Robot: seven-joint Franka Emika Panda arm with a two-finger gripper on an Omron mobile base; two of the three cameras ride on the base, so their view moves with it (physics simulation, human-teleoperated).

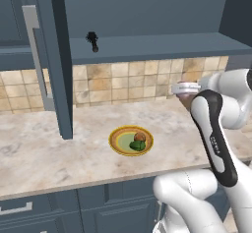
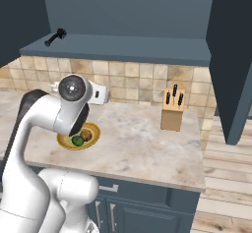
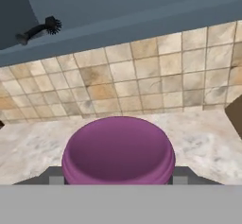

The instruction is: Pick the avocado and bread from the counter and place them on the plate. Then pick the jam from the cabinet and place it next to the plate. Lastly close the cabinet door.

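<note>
The jam (image 3: 118,151) is sitting clamped between the gripper (image 3: 117,176) fingers, hovering above the counter (image 1: 44,143) to the right of the plate (image 1: 118,138). On that plate the avocado (image 1: 137,146) and bread (image 1: 140,137) are lying touching each other. Above and behind the plate, the cabinet (image 1: 157,46) is standing with its cabinet door (image 1: 55,55) open, a black brush (image 1: 92,40) lying on the shelf.

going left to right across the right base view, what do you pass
black brush on the cabinet shelf → plate holding avocado and bread → knife block → open cabinet door
</note>
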